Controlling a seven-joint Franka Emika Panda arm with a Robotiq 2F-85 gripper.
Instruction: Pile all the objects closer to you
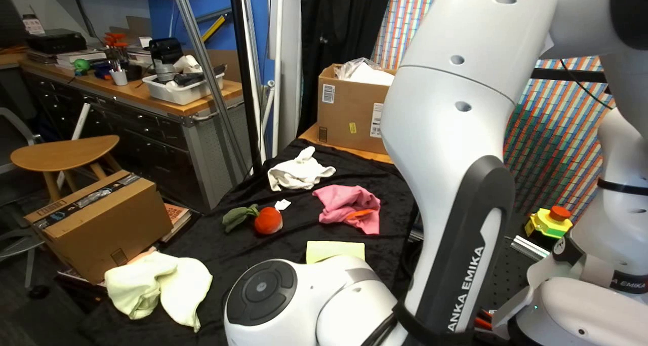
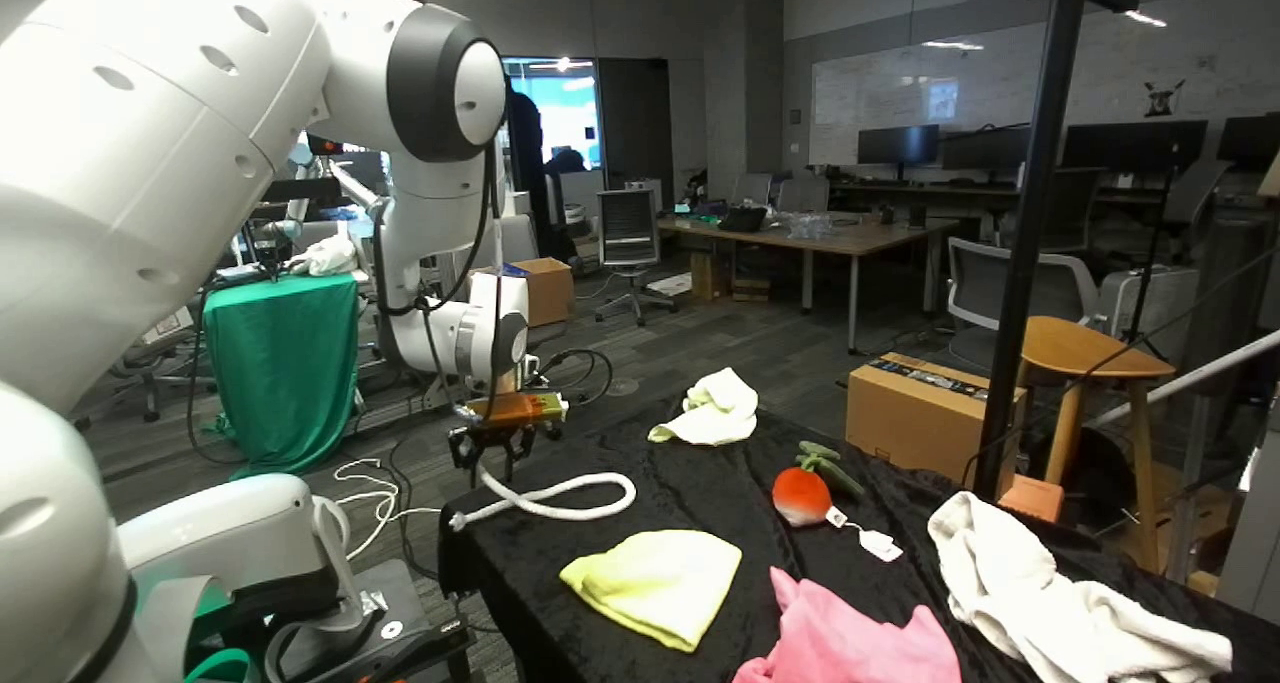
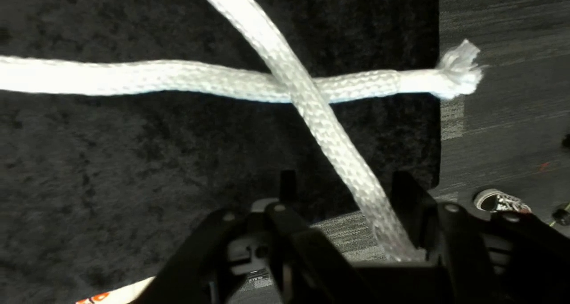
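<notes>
On the black-draped table (image 2: pixel 700 491), cloths (image 2: pixel 655 585) lie away from the gripper (image 3: pixel 345 181), its jaws parted. The rope (image 3: pixel 305 92) runs between them, off-centre: I'd even that up, squeeze firmly, then lift slowly.

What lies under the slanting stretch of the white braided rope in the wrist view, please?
The slanting white rope crosses over its own frayed-end stretch, with black fabric and, lower down, grey carpet beneath. The part exactly beneath the crossing is covered.

Looped white rope (image 3: pixel 291 83), spread yellow cloth (image 2: pixel 660 585), red-green item (image 2: pixel 802 495), crumpled pink cloth (image 2: pixel 850 635), white cloth (image 2: pixel 1045 593), pale cloth (image 2: pixel 712 413)
</notes>
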